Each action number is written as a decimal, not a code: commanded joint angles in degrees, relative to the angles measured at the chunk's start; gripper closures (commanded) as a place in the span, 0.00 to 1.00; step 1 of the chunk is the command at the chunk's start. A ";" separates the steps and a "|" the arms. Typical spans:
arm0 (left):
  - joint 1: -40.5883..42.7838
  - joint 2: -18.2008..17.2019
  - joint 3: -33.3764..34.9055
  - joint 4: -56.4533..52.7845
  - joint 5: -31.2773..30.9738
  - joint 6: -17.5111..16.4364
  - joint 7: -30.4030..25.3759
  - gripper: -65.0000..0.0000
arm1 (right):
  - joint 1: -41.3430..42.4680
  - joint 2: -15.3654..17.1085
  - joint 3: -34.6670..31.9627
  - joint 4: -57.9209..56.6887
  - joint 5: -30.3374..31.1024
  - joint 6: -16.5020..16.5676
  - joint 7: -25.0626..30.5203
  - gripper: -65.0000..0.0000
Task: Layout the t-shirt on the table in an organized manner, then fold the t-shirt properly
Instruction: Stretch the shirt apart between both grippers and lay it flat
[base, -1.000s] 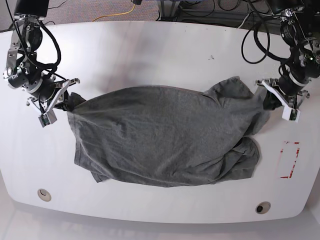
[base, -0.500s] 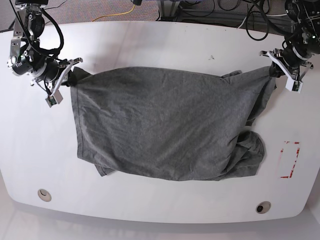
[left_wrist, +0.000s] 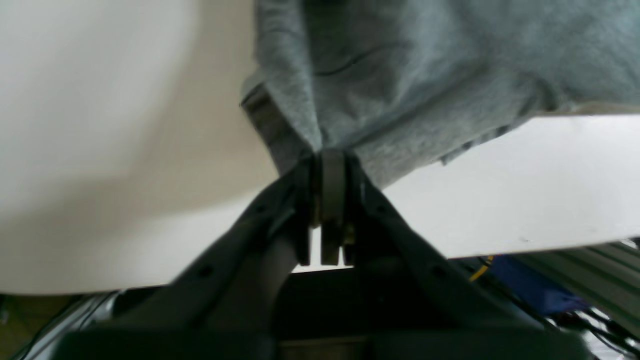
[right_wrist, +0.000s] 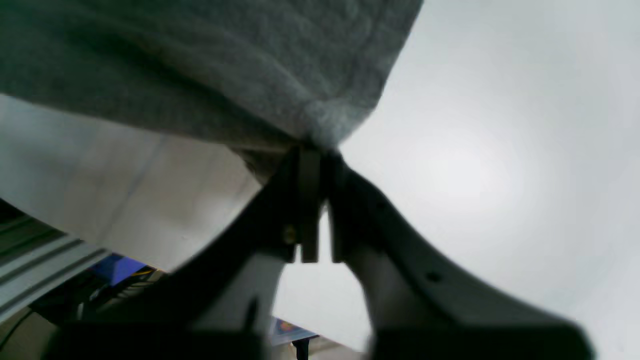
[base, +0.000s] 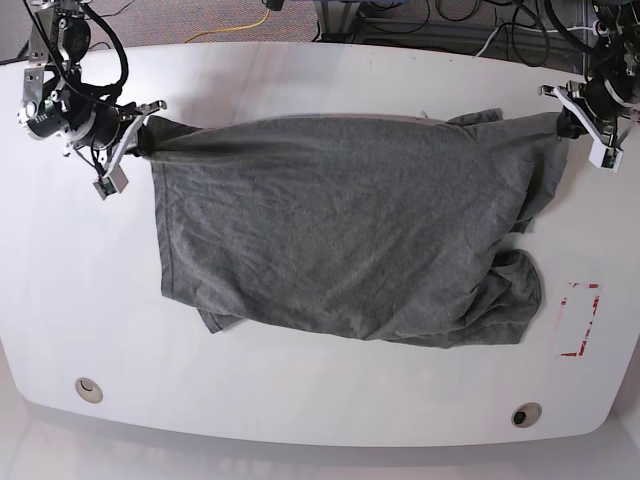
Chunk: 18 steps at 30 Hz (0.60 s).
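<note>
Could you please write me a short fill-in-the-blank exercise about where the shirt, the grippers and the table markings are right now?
1. The left gripper and the right gripper are each shut on the ____.
2. The t-shirt is ____ in colour.
3. The red tape rectangle on the table lies nearest the ____ gripper.

Missing words: t-shirt; grey; left

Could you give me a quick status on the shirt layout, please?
Left gripper and right gripper shut on t-shirt corners. Shirt stretched across table, lower right bunched. Nothing in the way.
</note>
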 joint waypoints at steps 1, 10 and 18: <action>0.78 -0.97 -0.55 1.01 -0.18 0.10 0.13 0.94 | 0.36 1.22 0.38 0.71 0.24 -0.26 0.87 0.75; 0.86 -0.97 -0.55 1.01 -0.18 0.36 4.00 0.38 | 0.63 1.22 0.73 0.80 0.15 -0.26 0.87 0.26; -1.77 -2.73 -0.55 0.74 -0.09 0.45 4.00 0.31 | 2.74 1.13 4.69 0.89 0.33 0.27 1.13 0.26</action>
